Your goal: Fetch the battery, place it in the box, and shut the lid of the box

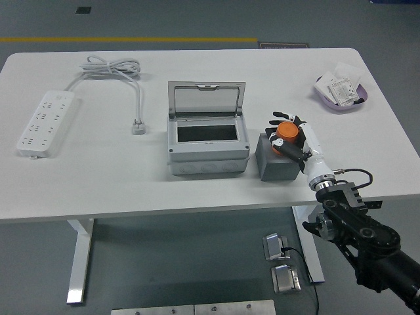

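The orange battery (287,131) sits on top of a grey block (278,165), just right of the box. My right hand (289,134) reaches in from the lower right, its fingers curled over and around the battery. The grey box (207,156) stands at the table's middle with its clear lid (207,100) tilted up and back, leaving the dark inside open. My left arm is out of the picture.
A white power strip (44,122) lies at the left, its coiled cable (111,66) and plug (138,126) reaching toward the box. A purple dish (341,93) with white packets sits at the far right.
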Action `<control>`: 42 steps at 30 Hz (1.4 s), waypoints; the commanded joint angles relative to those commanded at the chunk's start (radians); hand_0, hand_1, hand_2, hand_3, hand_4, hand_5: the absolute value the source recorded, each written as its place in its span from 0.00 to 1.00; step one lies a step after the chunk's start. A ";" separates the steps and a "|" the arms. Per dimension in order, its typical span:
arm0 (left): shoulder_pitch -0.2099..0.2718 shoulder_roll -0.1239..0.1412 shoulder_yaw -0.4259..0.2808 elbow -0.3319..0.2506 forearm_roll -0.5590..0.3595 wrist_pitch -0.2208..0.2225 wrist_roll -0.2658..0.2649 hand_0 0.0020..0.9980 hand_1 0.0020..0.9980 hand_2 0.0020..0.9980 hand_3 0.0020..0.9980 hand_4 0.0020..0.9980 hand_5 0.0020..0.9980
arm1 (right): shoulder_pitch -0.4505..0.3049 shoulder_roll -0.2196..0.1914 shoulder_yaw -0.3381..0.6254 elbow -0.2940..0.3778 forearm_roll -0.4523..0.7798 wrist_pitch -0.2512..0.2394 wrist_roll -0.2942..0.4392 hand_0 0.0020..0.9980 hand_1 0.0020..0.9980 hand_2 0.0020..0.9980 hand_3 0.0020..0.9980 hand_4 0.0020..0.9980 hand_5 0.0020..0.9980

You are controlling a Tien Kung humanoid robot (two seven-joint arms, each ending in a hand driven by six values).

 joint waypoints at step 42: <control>-0.001 0.001 0.022 0.004 -0.026 0.009 -0.017 0.63 0.69 0.63 0.62 0.67 0.05 | 0.068 -0.061 0.026 0.233 -0.279 -0.091 -0.159 0.24 0.39 0.51 0.43 0.00 0.00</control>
